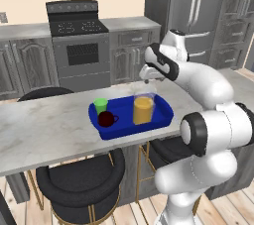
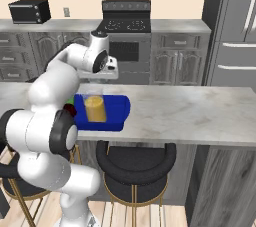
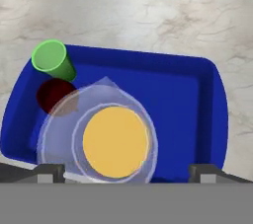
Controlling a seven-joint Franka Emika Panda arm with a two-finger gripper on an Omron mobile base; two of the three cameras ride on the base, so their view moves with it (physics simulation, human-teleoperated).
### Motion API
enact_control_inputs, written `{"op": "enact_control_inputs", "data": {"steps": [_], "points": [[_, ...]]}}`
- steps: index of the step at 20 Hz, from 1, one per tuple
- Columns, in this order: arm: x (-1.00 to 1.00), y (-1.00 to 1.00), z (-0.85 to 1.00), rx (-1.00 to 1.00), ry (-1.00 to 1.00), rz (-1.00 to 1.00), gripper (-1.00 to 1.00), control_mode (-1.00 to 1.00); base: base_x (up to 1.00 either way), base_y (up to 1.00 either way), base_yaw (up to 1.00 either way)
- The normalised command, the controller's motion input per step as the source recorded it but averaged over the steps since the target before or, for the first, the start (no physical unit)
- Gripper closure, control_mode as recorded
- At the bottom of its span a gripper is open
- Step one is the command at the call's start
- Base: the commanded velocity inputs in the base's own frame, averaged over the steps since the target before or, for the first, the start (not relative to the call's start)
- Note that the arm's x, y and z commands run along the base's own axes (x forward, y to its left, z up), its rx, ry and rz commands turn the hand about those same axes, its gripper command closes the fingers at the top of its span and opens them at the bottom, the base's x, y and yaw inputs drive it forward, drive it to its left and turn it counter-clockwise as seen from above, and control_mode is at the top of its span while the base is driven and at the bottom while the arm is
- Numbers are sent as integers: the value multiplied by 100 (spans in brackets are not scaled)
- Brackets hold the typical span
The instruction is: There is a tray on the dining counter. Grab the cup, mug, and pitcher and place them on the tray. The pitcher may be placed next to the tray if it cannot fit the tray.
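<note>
three vessels sit in the tray (image 3: pixel 197 99): pitcher (image 3: pixel 114 141) directly under your gripper (image 3: pixel 127 172), jaws spread wide, holding nothing; mug (image 3: pixel 55 94) and cup (image 3: pixel 52 59) just beyond.

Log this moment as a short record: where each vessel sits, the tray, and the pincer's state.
tray: deep blue rectangular tray on the pale marble dining counter
cup: small green handleless cup, in the tray
mug: dark red mug, in the tray beside the cup
pitcher: tall clear glass pitcher of orange liquid, upright in the tray
pincer: pincer open, above the pitcher, holding nothing
task status: all three vessels are on the tray
</note>
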Motion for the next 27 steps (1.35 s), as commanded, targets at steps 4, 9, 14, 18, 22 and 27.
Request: {"op": "enact_control_inputs", "data": {"steps": [4,9,14,18,22,27], "points": [[-43,0,35,0,0,0,-100,-100,0,0,0],[-69,0,31,0,0,0,-100,-100,0,0,0],[-95,0,26,0,0,0,-100,-100,0,0,0],[-94,1,20,0,0,0,-100,-100,0,0,0],[-86,6,22,0,0,0,-100,-100,0,0,0],[-80,12,24,-1,0,-1,-100,-100,0,0,0]]}}
